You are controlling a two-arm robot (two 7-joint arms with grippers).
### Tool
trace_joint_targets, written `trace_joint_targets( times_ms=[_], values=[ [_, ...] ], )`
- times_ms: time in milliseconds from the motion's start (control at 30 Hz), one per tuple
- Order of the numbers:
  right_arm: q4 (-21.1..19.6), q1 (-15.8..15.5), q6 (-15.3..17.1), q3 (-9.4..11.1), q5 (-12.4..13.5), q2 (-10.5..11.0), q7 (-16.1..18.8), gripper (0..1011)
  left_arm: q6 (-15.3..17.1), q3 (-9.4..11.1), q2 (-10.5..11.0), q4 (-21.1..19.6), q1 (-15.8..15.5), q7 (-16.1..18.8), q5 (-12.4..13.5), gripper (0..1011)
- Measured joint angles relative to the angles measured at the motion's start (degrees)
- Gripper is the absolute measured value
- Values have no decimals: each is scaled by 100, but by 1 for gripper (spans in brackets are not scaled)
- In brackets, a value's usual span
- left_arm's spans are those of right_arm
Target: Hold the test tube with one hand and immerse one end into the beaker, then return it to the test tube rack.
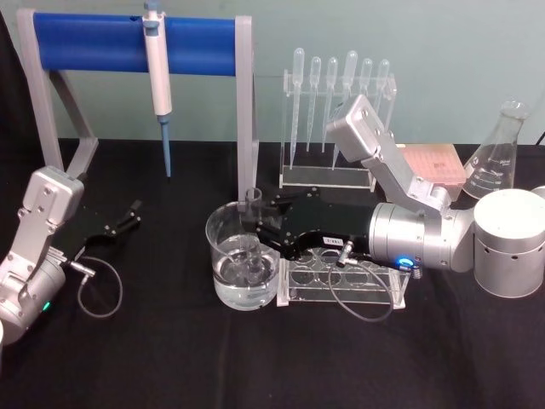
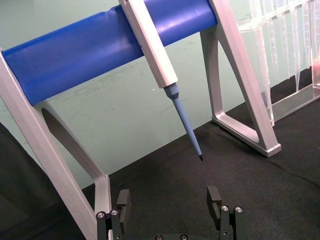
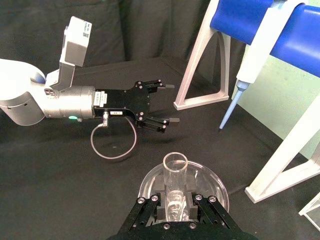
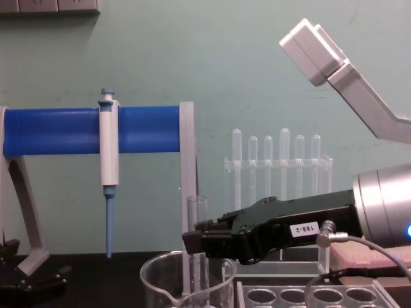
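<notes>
My left hand (image 1: 129, 215) sits idle at the left of the black tabletop (image 1: 170, 358), its fingers spread wide with nothing between them. Near the middle, my right hand (image 1: 255, 226) reaches across from the right and is closed on the test tube (image 1: 252, 199), gripping it around its middle. The tube stands upright with its flared rim above the hand. Its rounded end is down inside the beaker (image 1: 218, 256), below the waterline as far as I can make out through the glass. The beaker holds clear liquid in its lower part and stands just left of the test tube rack (image 1: 375, 294), touching or nearly touching it. My right arm lies over the rack's round holes. Beyond these, a blue-barred stand (image 1: 102, 43) carries a hanging pipette (image 1: 157, 68) at the back left. A clear holder (image 1: 341, 175) of plastic droppers stands behind the centre, and a conical flask (image 1: 498, 162) sits at the far right
</notes>
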Motion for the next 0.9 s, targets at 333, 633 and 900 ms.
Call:
trace_joint_targets(
  times_ms=[333,633,900],
  values=[
    [0,0,0,0,0,0,0,231,0,0,0,0,0,0,0,1000],
    [0,0,0,0,0,0,0,231,0,0,0,0,0,0,0,1000],
    [0,0,0,0,0,0,0,231,0,0,0,0,0,0,0,1000]
  ],
)
